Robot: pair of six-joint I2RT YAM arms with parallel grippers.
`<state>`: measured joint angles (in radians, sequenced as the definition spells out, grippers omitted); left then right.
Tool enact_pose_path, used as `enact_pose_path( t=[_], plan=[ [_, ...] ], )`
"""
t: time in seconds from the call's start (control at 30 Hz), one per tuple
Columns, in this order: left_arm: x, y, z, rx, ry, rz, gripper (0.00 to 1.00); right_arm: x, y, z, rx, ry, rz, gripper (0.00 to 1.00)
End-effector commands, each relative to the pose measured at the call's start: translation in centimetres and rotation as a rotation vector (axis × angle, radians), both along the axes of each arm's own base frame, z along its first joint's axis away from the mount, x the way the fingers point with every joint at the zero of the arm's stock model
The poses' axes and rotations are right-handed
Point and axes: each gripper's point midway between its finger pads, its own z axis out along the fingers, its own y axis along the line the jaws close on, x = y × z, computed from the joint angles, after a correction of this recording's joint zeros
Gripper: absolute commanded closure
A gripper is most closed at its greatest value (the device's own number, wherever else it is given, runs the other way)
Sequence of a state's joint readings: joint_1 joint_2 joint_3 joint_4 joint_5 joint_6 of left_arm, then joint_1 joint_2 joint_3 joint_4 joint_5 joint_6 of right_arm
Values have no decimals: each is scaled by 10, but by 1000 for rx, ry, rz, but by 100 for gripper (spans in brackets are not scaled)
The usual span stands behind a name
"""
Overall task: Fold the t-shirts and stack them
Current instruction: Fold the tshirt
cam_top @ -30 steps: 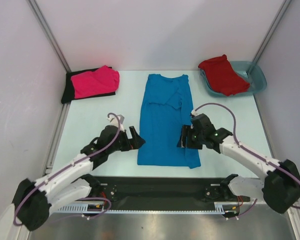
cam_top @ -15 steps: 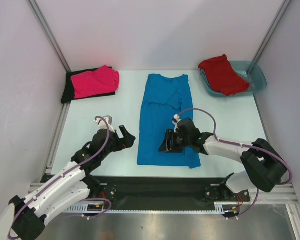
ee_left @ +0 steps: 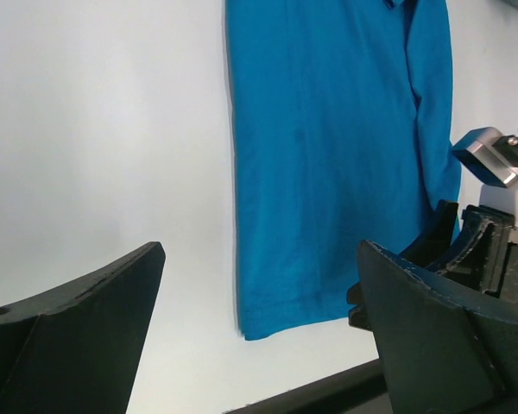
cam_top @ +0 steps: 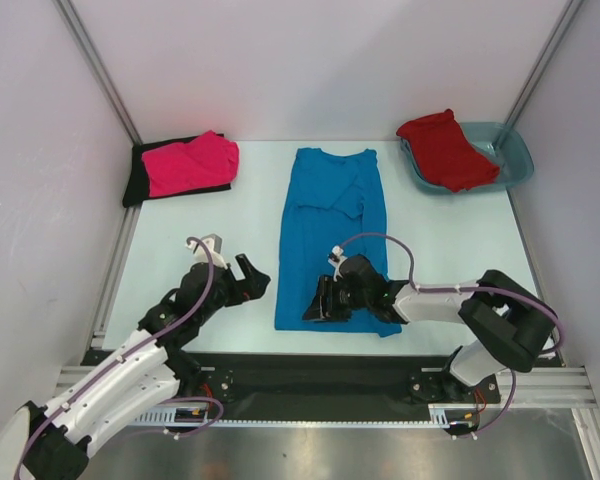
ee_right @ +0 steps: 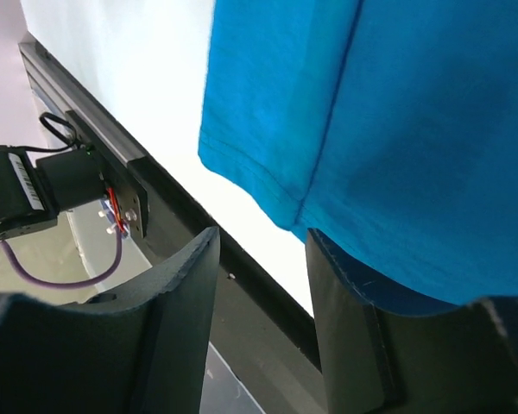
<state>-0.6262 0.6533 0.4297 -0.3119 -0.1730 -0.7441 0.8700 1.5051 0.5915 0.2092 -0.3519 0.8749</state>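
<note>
The bright blue t-shirt (cam_top: 330, 235) lies flat and lengthwise in the middle of the table, its hem toward me. My right gripper (cam_top: 316, 300) is low over the hem's middle, its jaws open with a narrow gap. In the right wrist view the blue cloth (ee_right: 371, 129) lies beneath and beyond the right-hand finger (ee_right: 363, 336), and nothing is between the fingers. My left gripper (cam_top: 254, 277) hovers wide open just left of the shirt's near-left corner (ee_left: 259, 323), apart from it. A hot pink t-shirt (cam_top: 190, 162) lies folded on a black one (cam_top: 138, 185) at the back left. The red t-shirt (cam_top: 443, 148) lies in the tub.
A teal plastic tub (cam_top: 515, 155) stands at the back right corner. Metal frame posts rise at both back corners. The black front rail (ee_right: 181, 216) runs just on my side of the shirt's hem, with the arm bases at its ends.
My right gripper has moved left along the hem from the shirt's right side to its middle, and its jaws have narrowed. My left gripper has drawn back a little from the shirt's left edge.
</note>
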Motion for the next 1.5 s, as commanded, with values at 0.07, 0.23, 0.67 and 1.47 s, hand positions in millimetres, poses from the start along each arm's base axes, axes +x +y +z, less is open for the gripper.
enact_pose_path(
  t=[0.07, 0.23, 0.67, 1.47],
  plan=[
    [-5, 0, -1, -14, 1, -9, 0, 6, 15, -8, 41, -8, -38, 52],
    [-7, 0, 0, -12, -4, -19, 0, 6, 26, -14, 78, 8, -36, 55],
    [-7, -2, -6, -3, 11, -29, 0, -6, 29, -20, 70, 25, -12, 91],
    [-10, -11, -16, -26, 34, -73, 0, -32, 19, 7, -183, -110, 30, 95]
  ],
)
